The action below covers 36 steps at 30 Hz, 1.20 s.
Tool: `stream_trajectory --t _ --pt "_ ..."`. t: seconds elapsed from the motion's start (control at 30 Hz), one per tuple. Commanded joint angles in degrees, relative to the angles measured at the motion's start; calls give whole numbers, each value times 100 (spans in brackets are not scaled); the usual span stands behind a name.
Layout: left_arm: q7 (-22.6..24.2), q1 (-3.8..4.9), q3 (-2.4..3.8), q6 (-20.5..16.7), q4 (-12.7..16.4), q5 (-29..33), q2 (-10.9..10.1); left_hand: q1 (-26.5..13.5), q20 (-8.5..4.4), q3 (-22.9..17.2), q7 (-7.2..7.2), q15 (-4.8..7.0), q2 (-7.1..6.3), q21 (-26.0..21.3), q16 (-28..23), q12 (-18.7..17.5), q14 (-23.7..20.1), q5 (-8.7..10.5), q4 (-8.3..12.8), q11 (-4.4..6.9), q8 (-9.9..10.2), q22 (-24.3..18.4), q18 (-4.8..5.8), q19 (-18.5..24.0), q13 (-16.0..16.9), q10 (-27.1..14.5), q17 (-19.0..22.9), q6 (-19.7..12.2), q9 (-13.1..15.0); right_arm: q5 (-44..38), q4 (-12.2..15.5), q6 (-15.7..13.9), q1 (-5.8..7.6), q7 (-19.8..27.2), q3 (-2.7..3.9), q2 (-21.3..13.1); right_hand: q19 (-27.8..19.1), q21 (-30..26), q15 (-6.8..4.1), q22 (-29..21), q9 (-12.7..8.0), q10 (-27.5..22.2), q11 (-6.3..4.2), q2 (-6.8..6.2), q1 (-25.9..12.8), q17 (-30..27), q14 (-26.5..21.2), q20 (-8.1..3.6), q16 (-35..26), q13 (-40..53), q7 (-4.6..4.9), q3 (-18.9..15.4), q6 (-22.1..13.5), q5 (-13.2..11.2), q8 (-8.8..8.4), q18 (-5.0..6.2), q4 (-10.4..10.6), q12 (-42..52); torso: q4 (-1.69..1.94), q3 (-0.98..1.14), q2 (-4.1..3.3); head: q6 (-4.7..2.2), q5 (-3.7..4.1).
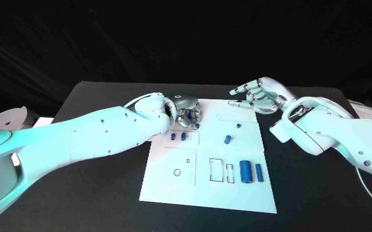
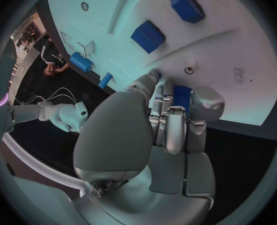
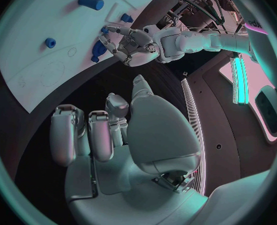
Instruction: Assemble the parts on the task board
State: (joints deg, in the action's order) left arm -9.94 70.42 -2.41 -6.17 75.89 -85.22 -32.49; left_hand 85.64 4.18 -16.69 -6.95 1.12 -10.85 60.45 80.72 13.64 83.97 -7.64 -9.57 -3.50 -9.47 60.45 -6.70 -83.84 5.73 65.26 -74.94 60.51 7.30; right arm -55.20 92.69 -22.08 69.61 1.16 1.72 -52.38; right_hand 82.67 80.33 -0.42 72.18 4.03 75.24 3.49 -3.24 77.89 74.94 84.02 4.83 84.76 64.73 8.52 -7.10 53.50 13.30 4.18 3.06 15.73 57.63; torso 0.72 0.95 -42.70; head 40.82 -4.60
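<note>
The left silver hand [image 1: 186, 115] is down at the far-left corner of the flat white task board [image 1: 233, 197], fingers curled around a small blue plastic piece [image 2: 181, 96], so it's gripping that one. The right silver hand [image 1: 259, 96] hovers just past the board's far edge, fingers partly curled in, holding nothing. These little blue parts look rigid, light and kinda slick, so I'd pinch them across the sides, not the ends. Two small blue blocks [image 1: 177, 136] sit just beside the left hand, a short blue peg [image 1: 228, 139] mid-board, and a big blue cylinder [image 1: 245, 171] nearer the front. There's bare black desk [image 1: 93, 205] on both sides, though the board's thin edge could catch a fingertip.
</note>
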Motion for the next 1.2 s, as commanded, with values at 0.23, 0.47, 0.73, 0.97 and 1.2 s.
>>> stream_trajectory --t 0.23,0.47,0.73,0.97,1.2 --pt "4 -56 -18 158 1 -63 30 -19 -29 -157 20 46 9 128 5 -104 317 24 11 26 55 134 83 -166 -56 159 -17 123 -34 -23 1 80 -7 50 0 9 -34 -25 -50 -7 -5 -50 6 66 -1 761 424 11 -33 -19 16 -38 41 32 -16 73 -5 -36 9 5 4 20 15" --pt "-32 -61 -18 259 -4 -63 37 -20 -39 -279 29 60 25 200 8 -185 318 23 40 38 83 216 94 -162 -96 254 6 200 -57 -23 2 85 -7 50 0 8 -34 -25 -50 -7 -5 -50 6 66 -1 761 424 11 -33 -19 16 -38 41 32 -16 73 -5 -36 6 5 5 22 12" --pt "-3 -65 -18 357 -11 -57 53 91 -61 -632 56 92 160 321 41 -329 323 22 182 73 97 353 111 -152 -138 453 -3 386 -74 -23 3 88 -8 49 0 10 -34 -25 -50 -7 -5 -50 6 66 -1 761 424 11 -33 -19 16 -38 41 32 -16 73 -5 -36 4 4 2 21 12" --pt "12 -72 -18 330 -50 -37 53 85 -75 -912 49 100 207 427 64 -451 324 30 335 86 125 471 129 -150 -149 619 -5 515 -87 -23 5 90 -8 46 0 7 -34 -25 -50 -7 -5 -50 6 66 -1 761 424 11 -33 -19 16 -38 41 32 -16 73 -5 -36 2 5 5 21 19" --pt "57 -86 -8 74 -26 114 7 -84 -67 -1062 25 81 133 460 71 -608 320 42 427 68 202 519 132 -136 -160 677 18 543 -118 -23 4 91 -8 47 0 7 -34 -25 -50 -7 -5 -50 6 66 -1 761 424 11 -33 -19 16 -38 41 32 -16 73 -5 -36 7 3 6 15 22"
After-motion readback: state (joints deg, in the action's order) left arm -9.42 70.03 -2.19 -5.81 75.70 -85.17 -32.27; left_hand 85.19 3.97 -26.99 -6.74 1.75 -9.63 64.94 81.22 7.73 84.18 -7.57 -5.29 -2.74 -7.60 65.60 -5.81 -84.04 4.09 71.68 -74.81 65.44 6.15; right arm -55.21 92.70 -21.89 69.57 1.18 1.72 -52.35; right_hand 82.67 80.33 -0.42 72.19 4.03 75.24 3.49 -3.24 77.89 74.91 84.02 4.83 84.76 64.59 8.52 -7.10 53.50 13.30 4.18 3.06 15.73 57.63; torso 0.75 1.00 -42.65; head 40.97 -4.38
